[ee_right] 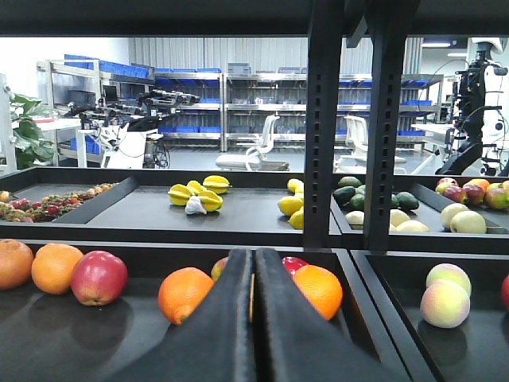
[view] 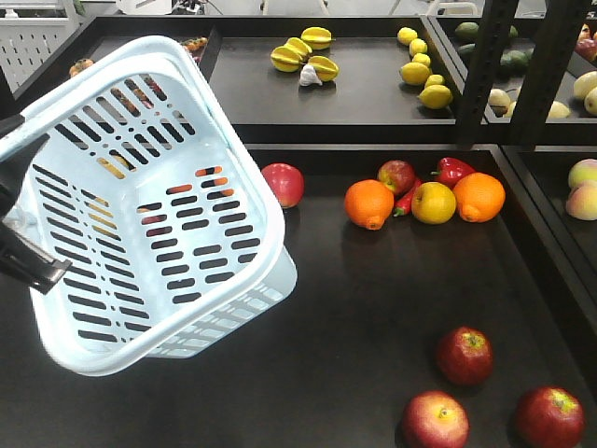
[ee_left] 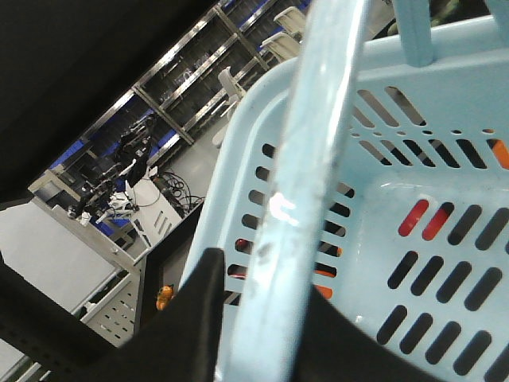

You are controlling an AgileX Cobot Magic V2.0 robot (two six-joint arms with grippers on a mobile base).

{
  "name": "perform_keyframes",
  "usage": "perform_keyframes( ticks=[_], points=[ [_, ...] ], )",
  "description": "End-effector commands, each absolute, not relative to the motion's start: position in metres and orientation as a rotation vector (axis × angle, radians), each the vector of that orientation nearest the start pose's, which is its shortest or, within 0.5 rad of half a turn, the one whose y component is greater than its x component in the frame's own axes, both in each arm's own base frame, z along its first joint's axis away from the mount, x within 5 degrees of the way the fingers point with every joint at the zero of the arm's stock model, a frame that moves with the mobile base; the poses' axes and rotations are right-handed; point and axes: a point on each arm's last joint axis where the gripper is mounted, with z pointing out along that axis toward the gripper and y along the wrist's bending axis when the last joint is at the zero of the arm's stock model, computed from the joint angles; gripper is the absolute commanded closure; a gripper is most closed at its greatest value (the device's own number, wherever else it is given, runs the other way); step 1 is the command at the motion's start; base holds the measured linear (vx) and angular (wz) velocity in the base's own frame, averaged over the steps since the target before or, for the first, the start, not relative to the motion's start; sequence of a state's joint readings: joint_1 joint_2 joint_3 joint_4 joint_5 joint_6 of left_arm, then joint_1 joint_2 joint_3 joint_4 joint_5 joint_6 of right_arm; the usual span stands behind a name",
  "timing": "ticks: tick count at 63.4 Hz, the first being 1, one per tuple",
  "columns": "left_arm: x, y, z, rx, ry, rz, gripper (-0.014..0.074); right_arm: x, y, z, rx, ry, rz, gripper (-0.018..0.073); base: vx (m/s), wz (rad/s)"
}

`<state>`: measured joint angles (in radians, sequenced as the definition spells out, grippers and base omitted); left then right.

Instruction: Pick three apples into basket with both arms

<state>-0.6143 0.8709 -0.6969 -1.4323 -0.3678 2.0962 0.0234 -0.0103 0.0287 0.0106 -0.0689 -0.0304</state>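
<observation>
My left gripper (ee_left: 262,318) clamps the edge of the tilted basket (view: 272,280), at left; my right gripper (ee_right: 254,267) is closed, empty. Three apples (view: 465,355) lie near right.

I see bare tray (view: 373,299) between the tilted basket (view: 70,187) and three apples (view: 465,355) — fruit cluster (view: 434,203) blocks only the rear.

Glossy smooth plastic basket (view: 270,280), scuffed handle (ee_left: 294,199), shiny smooth-skinned apples (view: 465,355), matt black table surface (view: 373,308)
</observation>
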Motion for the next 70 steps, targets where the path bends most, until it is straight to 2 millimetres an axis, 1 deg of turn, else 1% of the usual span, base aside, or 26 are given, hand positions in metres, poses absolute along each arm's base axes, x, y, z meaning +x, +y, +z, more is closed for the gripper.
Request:
perform_keyframes(
  ticks=[1, 7, 15, 22, 29, 38, 47, 51, 61, 70],
  points=[
    [0.175, -0.086, 0.366, 0.761, 1.411, 0.344, 0.0604, 0.055, 0.001, 0.213, -0.035, 1.367, -0.003, 0.0568, 0.0, 0.0],
    [0.184, -0.1, 0.355, 0.881, 1.399, 0.346, 0.0604, 0.055, 0.001, 0.213, -0.035, 1.367, -0.003, 0.0568, 0.0, 0.0],
    [0.2, -0.12, 0.332, 1.067, 1.404, 0.332, 0.0604, 0.055, 0.001, 0.213, -0.035, 1.367, -0.003, 0.0568, 0.0, 0.0],
    [0.213, -0.134, 0.308, 1.169, 1.456, 0.3, 0.0604, 0.055, 0.001, 0.213, -0.035, 1.367, -0.003, 0.0568, 0.0, 0.0],
    [0.223, -0.148, 0.289, 1.264, 1.491, 0.244, 0.0604, 0.055, 0.001, 0.213, -0.035, 1.367, -0.003, 0.0568, 0.0, 0.0],
    [0.236, -0.164, 0.278, 1.372, 1.477, 0.208, 0.0604, 0.055, 0.001, 0.213, -0.035, 1.367, -0.003, 0.0568, 0.0, 0.0],
    [0.251, -0.175, 0.275, 1.399, 1.472, 0.221, 0.0604, 0.055, 0.001, 0.213, -0.035, 1.367, -0.003, 0.0568, 0.0, 0.0],
    [0.255, -0.178, 0.27, 1.413, 1.483, 0.213, 0.0604, 0.055, 0.001, 0.213, -0.035, 1.367, -0.003, 0.0568, 0.0, 0.0],
    [0.262, -0.184, 0.249, 1.445, 1.545, 0.193, 0.0604, 0.055, 0.001, 0.213, -0.035, 1.367, -0.003, 0.0568, 0.0, 0.0],
    [0.266, -0.185, 0.239, 1.45, 1.581, 0.181, 0.0604, 0.055, 0.001, 0.213, -0.035, 1.367, -0.003, 0.0568, 0.0, 0.0]
  ],
)
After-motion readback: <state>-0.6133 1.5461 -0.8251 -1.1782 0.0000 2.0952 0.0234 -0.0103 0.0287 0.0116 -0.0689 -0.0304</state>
